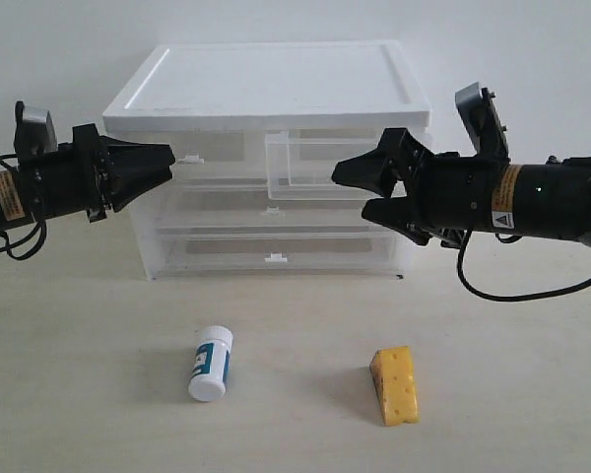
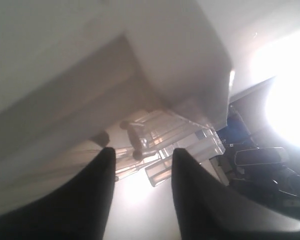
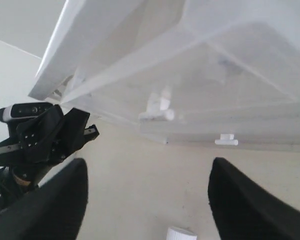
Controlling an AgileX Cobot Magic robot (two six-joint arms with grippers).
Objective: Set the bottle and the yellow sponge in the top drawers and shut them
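Hovering by cabinet (image 1: pixel 276 84), right pincer (image 1: pixel 353 192) spread wide, left pincer (image 1: pixel 170 164) part-open, bottle (image 1: pixel 211 363) and yellow sponge (image 1: pixel 394 385) on table (image 1: pixel 79 394)

The left gripper (image 2: pixel 142 155) holds its two dark fingers (image 2: pixel 90 200) apart, with nothing between them. Beyond them, a translucent plastic drawer (image 2: pixel 186 141) protrudes beneath the overhanging lid of the white plastic cabinet (image 2: pixel 180 55). Strong glare washes out part of the background.

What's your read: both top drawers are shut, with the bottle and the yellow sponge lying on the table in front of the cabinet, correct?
Not quite. Only the left top drawer is shut; the right top drawer stands pulled out, as the exterior view shows. The bottle and the yellow sponge do lie on the table in front of the cabinet.
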